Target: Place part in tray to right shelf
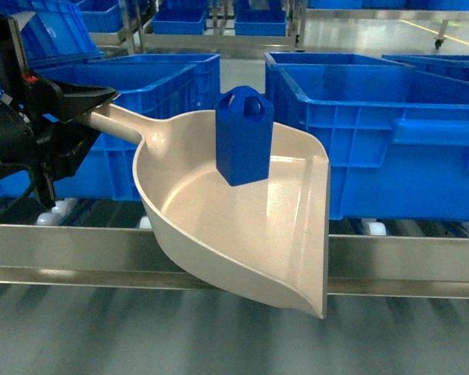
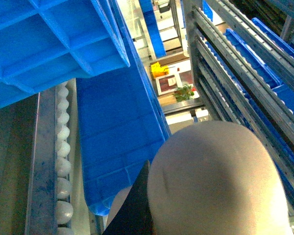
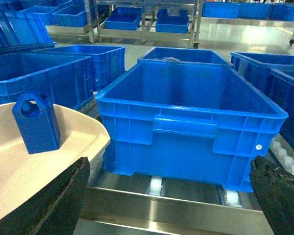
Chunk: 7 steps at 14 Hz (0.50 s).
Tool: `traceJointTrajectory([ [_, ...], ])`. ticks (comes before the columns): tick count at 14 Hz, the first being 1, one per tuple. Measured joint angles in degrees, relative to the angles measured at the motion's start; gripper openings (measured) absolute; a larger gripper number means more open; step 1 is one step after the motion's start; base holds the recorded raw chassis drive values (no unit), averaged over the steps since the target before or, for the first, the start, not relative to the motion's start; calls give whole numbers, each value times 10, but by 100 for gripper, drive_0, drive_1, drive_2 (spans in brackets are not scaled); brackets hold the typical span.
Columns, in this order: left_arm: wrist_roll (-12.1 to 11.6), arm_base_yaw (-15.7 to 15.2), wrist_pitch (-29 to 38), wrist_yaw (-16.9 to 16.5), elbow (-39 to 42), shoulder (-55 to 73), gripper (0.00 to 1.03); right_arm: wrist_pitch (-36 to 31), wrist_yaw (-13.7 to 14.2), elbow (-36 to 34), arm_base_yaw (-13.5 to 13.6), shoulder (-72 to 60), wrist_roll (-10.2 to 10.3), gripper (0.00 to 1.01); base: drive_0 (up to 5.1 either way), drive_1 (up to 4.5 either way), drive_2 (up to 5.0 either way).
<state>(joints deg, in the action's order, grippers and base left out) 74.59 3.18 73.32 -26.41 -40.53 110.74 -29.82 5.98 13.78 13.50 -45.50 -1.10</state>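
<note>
Grip first: the left claw is clenched on the tray handle, while the right claw hangs released and empty before a blue crate. The part stands upright in the tilted tray above the right shelf's front rail; further tilt, I judge, could slide it out.

Left gripper jaws hidden

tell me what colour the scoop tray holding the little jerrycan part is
Beige, a plain cream tone. The tray shows best in the head view.
</note>
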Motion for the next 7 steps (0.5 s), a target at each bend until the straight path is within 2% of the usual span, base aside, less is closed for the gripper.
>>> traceJointTrajectory([
  [7, 0, 0, 0, 0, 0, 0, 16, 0, 0, 0, 0, 0, 0, 98, 0, 0, 0],
])
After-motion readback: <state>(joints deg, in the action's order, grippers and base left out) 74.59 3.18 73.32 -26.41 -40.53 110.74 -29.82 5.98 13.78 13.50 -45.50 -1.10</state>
